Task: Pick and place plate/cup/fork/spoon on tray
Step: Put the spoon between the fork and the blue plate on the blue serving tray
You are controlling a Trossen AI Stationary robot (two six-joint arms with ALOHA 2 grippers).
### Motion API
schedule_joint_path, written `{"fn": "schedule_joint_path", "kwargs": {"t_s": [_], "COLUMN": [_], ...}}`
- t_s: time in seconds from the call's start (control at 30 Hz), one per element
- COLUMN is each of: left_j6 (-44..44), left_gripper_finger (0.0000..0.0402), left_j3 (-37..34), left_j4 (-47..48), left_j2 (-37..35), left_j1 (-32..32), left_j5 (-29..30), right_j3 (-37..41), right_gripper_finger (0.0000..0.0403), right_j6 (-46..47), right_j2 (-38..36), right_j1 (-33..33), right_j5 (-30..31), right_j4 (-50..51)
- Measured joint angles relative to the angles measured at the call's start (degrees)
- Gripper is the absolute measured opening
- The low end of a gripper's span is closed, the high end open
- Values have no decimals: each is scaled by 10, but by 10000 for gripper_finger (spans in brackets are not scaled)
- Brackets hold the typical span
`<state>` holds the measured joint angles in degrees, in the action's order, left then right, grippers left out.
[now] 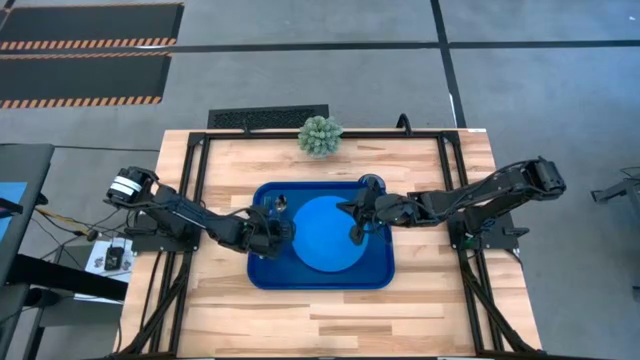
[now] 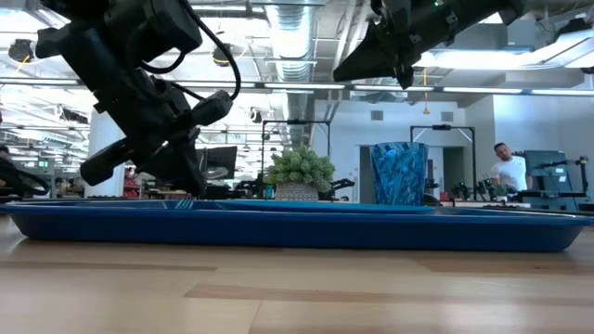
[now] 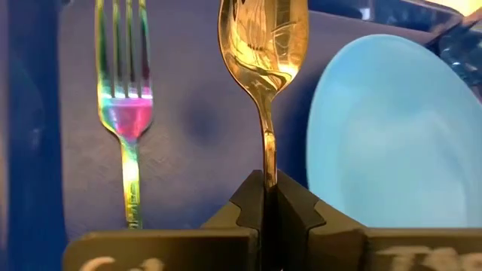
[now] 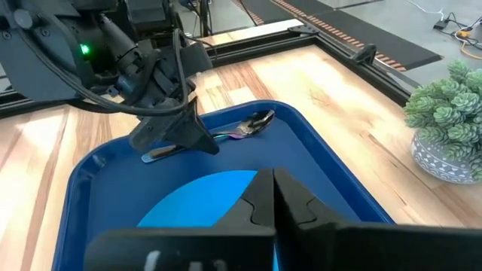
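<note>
The dark-blue tray (image 1: pixel 265 270) lies mid-table with the round blue plate (image 1: pixel 325 240) flat in it. The translucent cup (image 1: pixel 372 184) stands upright in the tray's far right corner. The fork (image 3: pixel 126 113) lies flat on the tray floor, left of the plate. My left gripper (image 1: pixel 283 228) is over the tray's left part, shut on the spoon (image 3: pixel 263 45), which runs beside the fork. My right gripper (image 1: pixel 355 238) hangs shut above the plate with nothing in it. My left gripper pinches the spoon's thin handle (image 3: pixel 268 162) between its two fingers, partway down from the bowl. The fingers slant down from the table's left side and lie along the handle. The bowl (image 3: pixel 263 38) points away from the fingers; whether it rests on the tray floor, I cannot tell.
A small potted plant (image 1: pixel 320 135) stands at the table's far edge, behind the tray. Bare wooden tabletop (image 1: pixel 330 315) lies on the near side of the tray. A person (image 2: pixel 506 172) stands far off in the room.
</note>
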<state>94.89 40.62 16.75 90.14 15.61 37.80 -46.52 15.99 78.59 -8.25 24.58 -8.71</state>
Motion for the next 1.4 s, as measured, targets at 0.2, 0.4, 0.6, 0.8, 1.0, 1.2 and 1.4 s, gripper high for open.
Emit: {"fn": "schedule_joint_path", "kwargs": {"t_s": [0.2,0.4,0.6,0.8,1.0,1.2,1.4], "left_j6": [7,-19,28,31,47,65,67], "left_gripper_finger": [5,6,6,7,10,33,64], "left_j3": [13,65,62,62,62,62,67], "left_j4": [4,61,90,80,77,77,80], "left_j2": [49,86,93,104,104,104,103], "left_j1": [5,4,6,8,12,25,30], "left_j5": [14,34,29,18,16,12,1], "right_j3": [0,0,0,0,0,0,0], "right_gripper_finger": [5,6,5,6,6,6,6], "right_j6": [-5,-12,-12,-13,-14,-15,-15], "right_j2": [0,0,0,0,0,0,0], "right_j1": [0,-5,-4,-4,-4,-4,-4], "right_j5": [0,0,0,0,0,0,0], "right_j4": [-1,-5,-7,-9,-10,-9,-9]}}
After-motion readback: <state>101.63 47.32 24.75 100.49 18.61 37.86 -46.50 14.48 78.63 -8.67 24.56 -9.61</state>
